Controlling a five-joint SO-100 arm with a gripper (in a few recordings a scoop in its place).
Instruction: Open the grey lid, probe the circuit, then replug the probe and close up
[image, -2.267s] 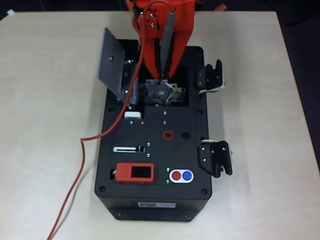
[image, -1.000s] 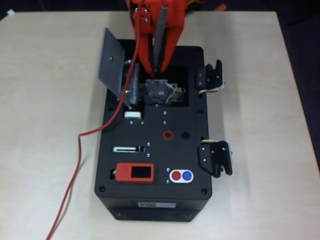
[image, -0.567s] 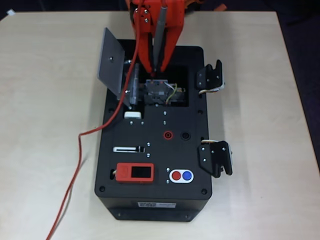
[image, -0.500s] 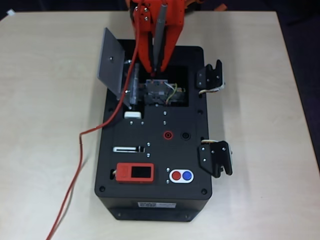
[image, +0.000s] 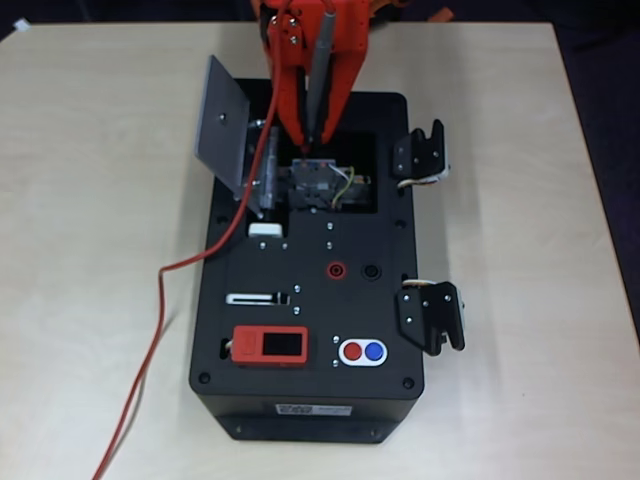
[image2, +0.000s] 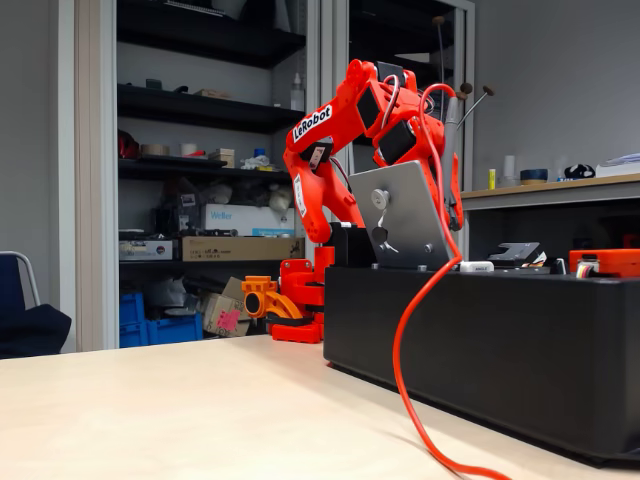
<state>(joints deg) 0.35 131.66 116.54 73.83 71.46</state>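
The orange gripper hangs over the open compartment at the far end of the black box, its fingers clamped on the probe, which stands steeply between them with its tip pointing down toward the circuit board in the recess. The probe is a slim grey rod, pen-like, and a thin red cable leaves its upper end, loops down past the gripper, crosses the box's left edge in the overhead view and trails off across the table toward the near corner. In the fixed view the same cable hangs in a long curve down the side of the box.

The grey lid stands swung open just left of the compartment, a flat light-grey plate tilted outward past the box's left edge, its small round knob facing away from the recess; in the fixed view the lid leans upright beside the arm.

Nearer than the compartment on the box top lie a red socket and an orange-red display module. Two black latches stick out on the box's right side. Bare table lies wide on both sides of the box.
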